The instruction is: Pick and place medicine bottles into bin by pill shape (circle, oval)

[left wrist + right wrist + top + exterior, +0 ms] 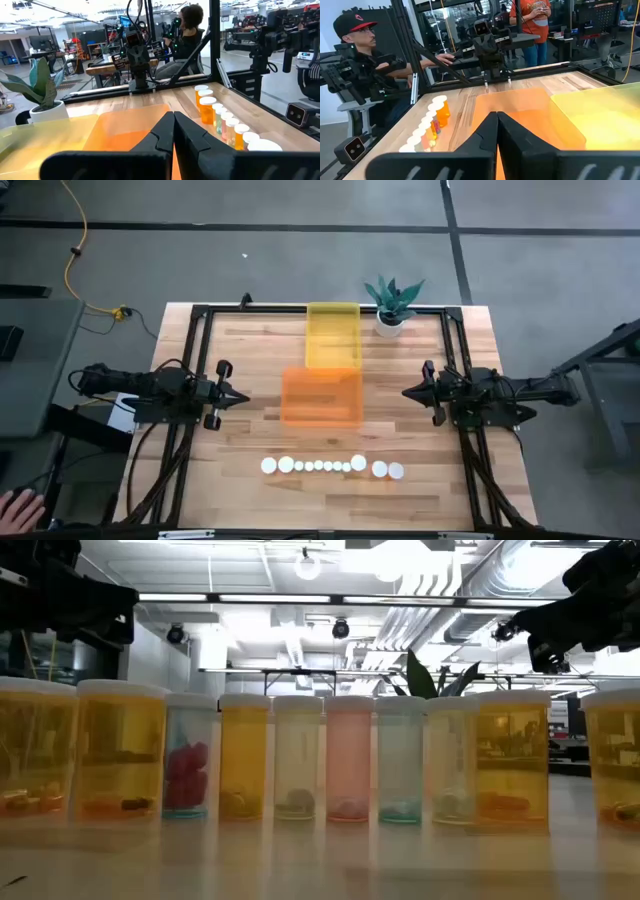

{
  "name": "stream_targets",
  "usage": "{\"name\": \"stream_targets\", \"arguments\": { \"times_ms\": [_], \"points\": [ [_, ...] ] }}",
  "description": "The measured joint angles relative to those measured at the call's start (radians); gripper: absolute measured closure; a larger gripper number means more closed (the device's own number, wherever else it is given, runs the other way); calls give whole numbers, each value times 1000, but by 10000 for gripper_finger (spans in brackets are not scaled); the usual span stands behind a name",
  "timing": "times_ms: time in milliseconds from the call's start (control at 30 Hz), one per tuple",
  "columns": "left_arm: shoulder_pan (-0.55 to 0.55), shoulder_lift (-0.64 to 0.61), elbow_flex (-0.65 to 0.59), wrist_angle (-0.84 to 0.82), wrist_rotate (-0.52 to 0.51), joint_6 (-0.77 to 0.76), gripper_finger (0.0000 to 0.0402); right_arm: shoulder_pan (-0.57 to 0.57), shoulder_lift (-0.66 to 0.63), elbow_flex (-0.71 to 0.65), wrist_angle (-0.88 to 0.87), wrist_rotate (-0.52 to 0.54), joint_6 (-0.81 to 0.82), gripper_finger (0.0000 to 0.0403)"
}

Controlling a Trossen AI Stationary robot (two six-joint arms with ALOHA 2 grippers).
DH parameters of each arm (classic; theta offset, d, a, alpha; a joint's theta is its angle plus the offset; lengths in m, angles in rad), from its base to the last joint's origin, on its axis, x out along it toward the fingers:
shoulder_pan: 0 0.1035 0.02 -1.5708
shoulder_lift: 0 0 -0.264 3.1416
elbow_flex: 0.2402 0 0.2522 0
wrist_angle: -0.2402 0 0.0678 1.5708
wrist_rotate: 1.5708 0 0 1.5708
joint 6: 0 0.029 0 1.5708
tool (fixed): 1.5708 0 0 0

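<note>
High view: 11 medicine bottles (330, 466) with white caps stand in a row near the table's front edge, all upright, none in a tub. Behind them the orange bin (321, 396) sits at the table's middle, and the yellow bin (333, 335) lies beyond it, touching or overlapping its far end — which of the two I cannot tell. A potted plant (391, 305) stands just beside the yellow bin's right corner. The left gripper (240, 395) hovers left of the orange bin, its fingers pressed together on nothing; the right gripper (409, 392) mirrors it on the other side, also pinched closed and empty. Both point inward at the orange bin — well apart from the bottles.
</note>
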Motion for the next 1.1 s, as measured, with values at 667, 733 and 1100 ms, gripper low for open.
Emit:
{"name": "stream_targets", "arguments": {
  "times_ms": [667,733,1100],
  "points": [
    [0,0,0,0,0,0,401,0,0,0,0,0,0,403],
    [0,0,0,0,0,2,401,0,0,0,0,0,0,403],
    [0,0,0,0,0,0,401,0,0,0,0,0,0,403]
  ]
}}
